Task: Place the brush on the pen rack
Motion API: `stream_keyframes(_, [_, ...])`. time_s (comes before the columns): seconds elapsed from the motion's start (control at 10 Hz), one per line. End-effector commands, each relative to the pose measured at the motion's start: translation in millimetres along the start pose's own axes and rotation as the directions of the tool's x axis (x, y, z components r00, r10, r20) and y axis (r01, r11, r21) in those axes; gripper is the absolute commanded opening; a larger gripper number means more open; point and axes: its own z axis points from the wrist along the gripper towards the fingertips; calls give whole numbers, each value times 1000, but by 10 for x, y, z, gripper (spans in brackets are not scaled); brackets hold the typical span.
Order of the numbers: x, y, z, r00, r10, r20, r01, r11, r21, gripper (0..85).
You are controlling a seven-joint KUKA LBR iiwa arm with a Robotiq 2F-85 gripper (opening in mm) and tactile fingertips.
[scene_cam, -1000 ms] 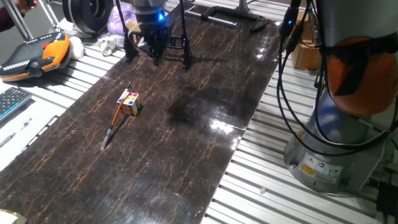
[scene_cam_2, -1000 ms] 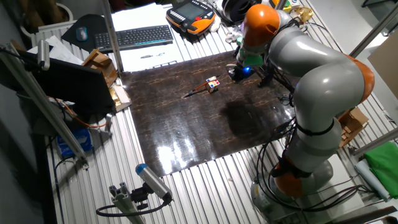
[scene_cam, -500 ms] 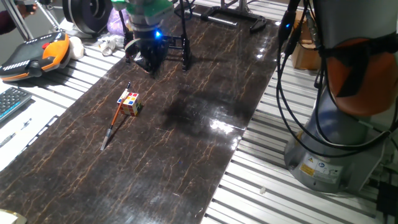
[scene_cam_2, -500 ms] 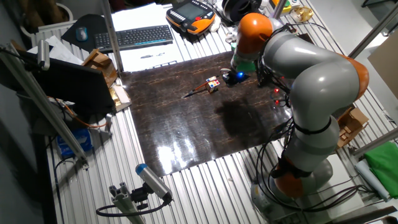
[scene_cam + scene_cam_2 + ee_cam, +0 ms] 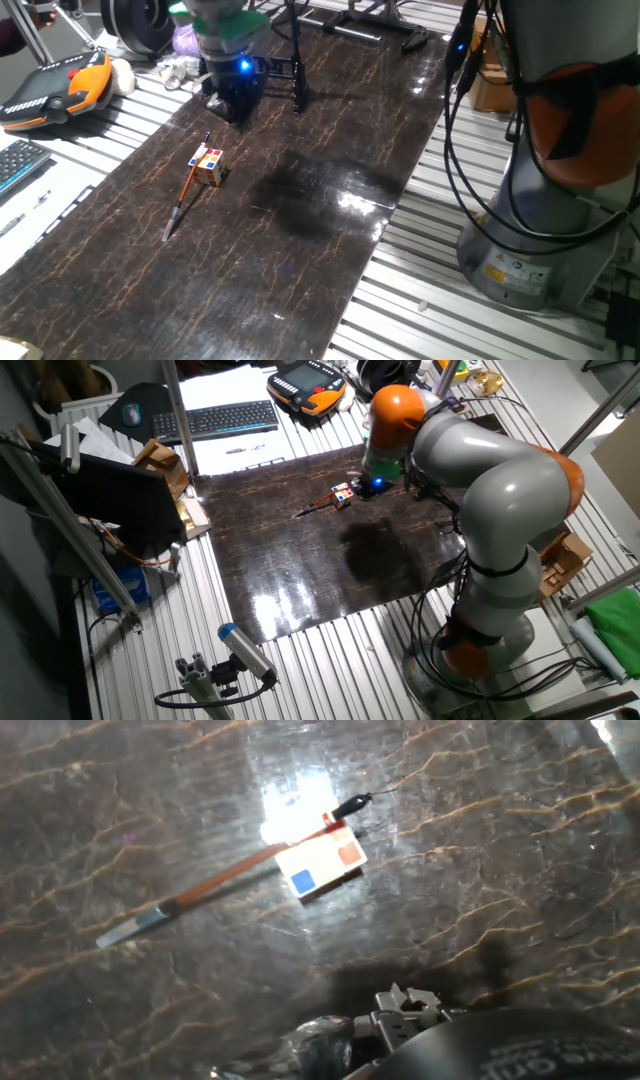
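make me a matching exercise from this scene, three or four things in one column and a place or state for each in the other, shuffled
Things:
1. brush
2. puzzle cube
3. pen rack
4. gripper

Places or states:
A. stands at the far end of the dark mat
B. leans on the cube, one end on the mat
C. hovers above the mat beside the rack
D. sits right against the brush's shaft

Pairs: 1-B, 2-D, 3-A, 4-C

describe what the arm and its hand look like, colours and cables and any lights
The arm is built of rounded silver-grey segments with orange bands at the joints, rising from a grey base that carries a small label. Black cables hang in loops alongside it. The hand is dark, under a pale green-tinted collar, with a bright blue light glowing on it. Its fingers cannot be made out clearly.
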Motion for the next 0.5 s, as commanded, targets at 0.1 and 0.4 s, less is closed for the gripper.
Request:
stream_keyframes(0.1, [-18, 95, 11, 999, 45, -13, -46, 999, -1, 7])
stream_keyframes(0.4, [-18, 225, 18, 997, 81, -20, -81, 997, -6, 7])
